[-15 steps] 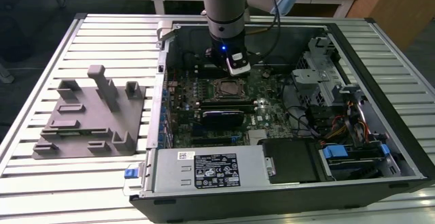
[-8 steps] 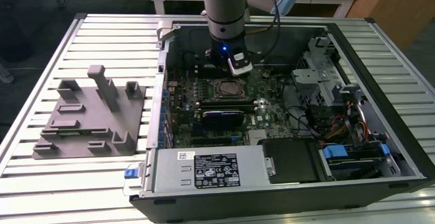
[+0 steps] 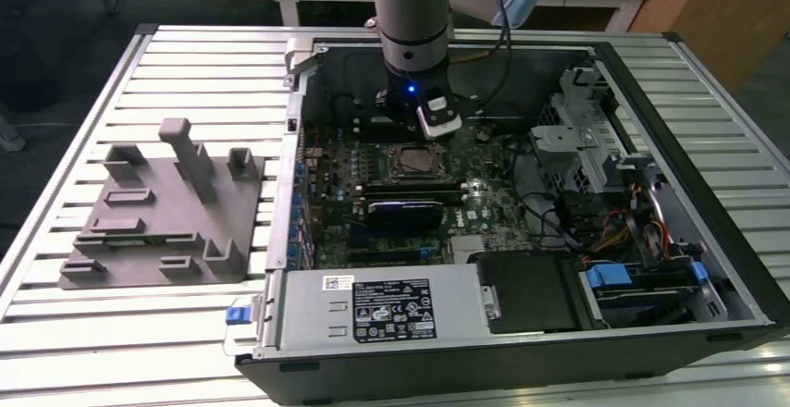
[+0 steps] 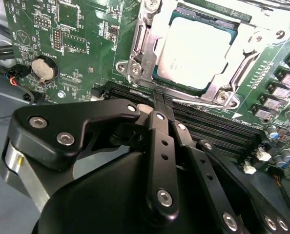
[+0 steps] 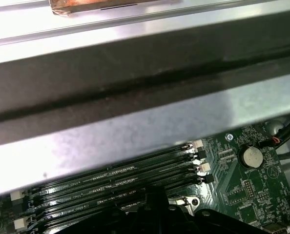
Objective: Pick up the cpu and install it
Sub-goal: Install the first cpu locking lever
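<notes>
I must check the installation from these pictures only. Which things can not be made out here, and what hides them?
- Gripper fingertips: in the second wrist view they meet over the black memory slots; a grasp cannot be judged.
- Pale silver square cpu: in the second wrist view its edges lie under the metal socket frame, so seating is unclear.
- Green motherboard: in the first wrist view the grey metal case wall covers most of it.

We see even indoor light in the exterior view, bright on the slatted table [image 3: 74, 333] and dim inside the open computer case [image 3: 691, 268], where a small blue light glows on the arm [image 3: 412, 89]. In the second wrist view, glare washes out the chip [image 4: 196, 51], and the near gripper [image 4: 157, 105] looks soft. In the first wrist view, the metal case wall [image 5: 135, 126] is blurred and shiny.
</notes>
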You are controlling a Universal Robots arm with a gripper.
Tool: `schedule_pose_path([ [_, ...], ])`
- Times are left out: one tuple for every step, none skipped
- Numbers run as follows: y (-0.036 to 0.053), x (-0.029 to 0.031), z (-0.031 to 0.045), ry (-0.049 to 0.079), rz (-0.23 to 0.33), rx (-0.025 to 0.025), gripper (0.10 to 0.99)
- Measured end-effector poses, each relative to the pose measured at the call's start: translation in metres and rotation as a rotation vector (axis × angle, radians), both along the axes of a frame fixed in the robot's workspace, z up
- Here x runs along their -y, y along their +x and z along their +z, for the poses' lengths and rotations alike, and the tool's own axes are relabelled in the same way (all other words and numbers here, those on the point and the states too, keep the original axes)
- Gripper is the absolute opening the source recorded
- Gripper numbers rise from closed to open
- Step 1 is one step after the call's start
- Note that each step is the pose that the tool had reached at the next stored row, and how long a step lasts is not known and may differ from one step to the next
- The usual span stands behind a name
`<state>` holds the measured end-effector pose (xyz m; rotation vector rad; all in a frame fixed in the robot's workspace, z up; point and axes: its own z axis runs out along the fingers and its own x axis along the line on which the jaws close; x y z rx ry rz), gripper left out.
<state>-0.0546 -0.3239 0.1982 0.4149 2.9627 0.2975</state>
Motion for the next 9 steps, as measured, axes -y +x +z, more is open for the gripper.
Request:
schedule_pose_path([
  [0.0000,0.0000,0.0000,0.000,0.000,0.0000,0.106],
  [0.0000,-0.0001,0.0000,0.000,0.000,0.0000,0.106],
  [0.0001,-0.0001,-0.0001,0.000,-0.002,0.0000,0.106],
  [0.0001,-0.0002,-0.0003,0.000,-0.008,0.0000,0.106],
  [0.0001,-0.0003,-0.0005,0.000,-0.018,0.0001,0.106],
  [0.0000,-0.0005,-0.0006,0.000,-0.026,0.0000,0.106],
  [0.0000,-0.0010,-0.0007,0.000,-0.030,0.0000,0.106],
  [-0.0001,-0.0017,-0.0007,0.000,-0.033,-0.0001,0.106],
  [-0.0002,-0.0023,-0.0008,0.000,-0.035,-0.0001,0.106],
])
